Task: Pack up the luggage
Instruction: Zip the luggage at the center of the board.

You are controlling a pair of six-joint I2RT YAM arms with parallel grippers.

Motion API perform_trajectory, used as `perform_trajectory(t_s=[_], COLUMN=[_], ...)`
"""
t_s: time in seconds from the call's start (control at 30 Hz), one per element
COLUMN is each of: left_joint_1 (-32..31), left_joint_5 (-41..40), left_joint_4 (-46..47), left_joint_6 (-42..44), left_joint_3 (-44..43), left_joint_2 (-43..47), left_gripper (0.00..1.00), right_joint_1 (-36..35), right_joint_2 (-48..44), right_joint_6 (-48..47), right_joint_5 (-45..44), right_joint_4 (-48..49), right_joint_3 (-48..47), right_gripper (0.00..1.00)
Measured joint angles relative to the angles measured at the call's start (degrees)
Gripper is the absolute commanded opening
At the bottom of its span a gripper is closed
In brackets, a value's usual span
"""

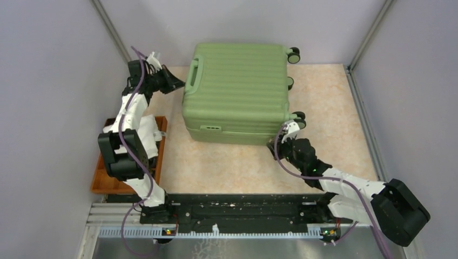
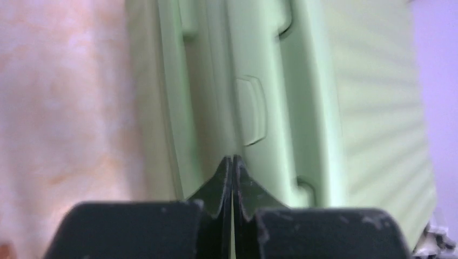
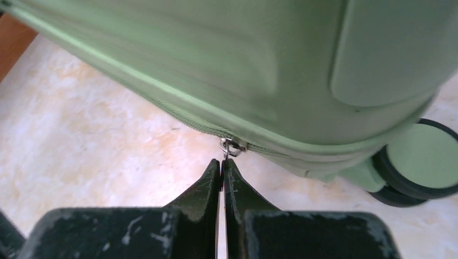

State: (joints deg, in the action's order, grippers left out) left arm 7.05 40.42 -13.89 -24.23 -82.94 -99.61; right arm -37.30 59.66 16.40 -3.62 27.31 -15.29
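Note:
The luggage (image 1: 237,86) is a light-green ribbed suitcase lying flat and closed on the table. My left gripper (image 1: 182,86) is at its left side by the green handle (image 1: 193,75). In the left wrist view this gripper (image 2: 232,159) is shut, with its tips against the suitcase's side wall (image 2: 259,108) and nothing between them. My right gripper (image 1: 282,139) is at the near right corner. In the right wrist view it (image 3: 222,162) is shut on the metal zipper pull (image 3: 231,147) on the zip seam (image 3: 162,105), just left of a black wheel (image 3: 416,162).
An orange tray (image 1: 102,181) sits at the left under the left arm. Grey walls close in the table at the back and on both sides. Black wheels (image 1: 293,54) stick out on the suitcase's right side. The marbled tabletop (image 1: 227,167) lies between the suitcase and the arm bases.

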Motion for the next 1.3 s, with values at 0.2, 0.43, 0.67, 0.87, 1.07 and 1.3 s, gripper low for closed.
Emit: perform_trajectory(t_s=[0.2, 0.43, 0.67, 0.87, 1.07, 1.3], left_joint_1=[-0.94, -5.77, -4.76, 2.69, 12.55, 10.58], left_joint_5=[0.79, 8.09, 9.79, 11.63, 5.66, 0.44], left_joint_4=[3.85, 7.54, 7.61, -0.59, -3.15, -2.89], left_joint_6=[-2.1, -4.63, -4.55, 2.05, 11.08, 16.79], left_joint_3=[1.46, 1.46, 2.62, -3.82, -8.59, -6.38], left_joint_2=[4.96, 8.7, 9.35, 7.85, 5.64, -1.42], left_gripper=[0.0, 0.0, 0.0, 0.55, 0.5, 0.42], right_joint_1=[-6.01, -12.72, -17.46, -17.35, -15.52, -14.1], right_joint_2=[3.34, 14.03, 19.17, 12.11, 5.25, 5.07], right_joint_6=[1.75, 2.45, 7.37, 13.94, 19.54, 23.3], right_joint_5=[-2.05, -6.86, -14.58, -19.17, -19.93, -19.87], right_joint_4=[1.16, 4.07, 0.13, -2.56, -3.43, -4.22], right_joint_3=[-2.01, -9.03, -15.87, -13.62, -9.79, -9.66], right_gripper=[0.0, 0.0, 0.48, 0.6, 0.54, 0.49])
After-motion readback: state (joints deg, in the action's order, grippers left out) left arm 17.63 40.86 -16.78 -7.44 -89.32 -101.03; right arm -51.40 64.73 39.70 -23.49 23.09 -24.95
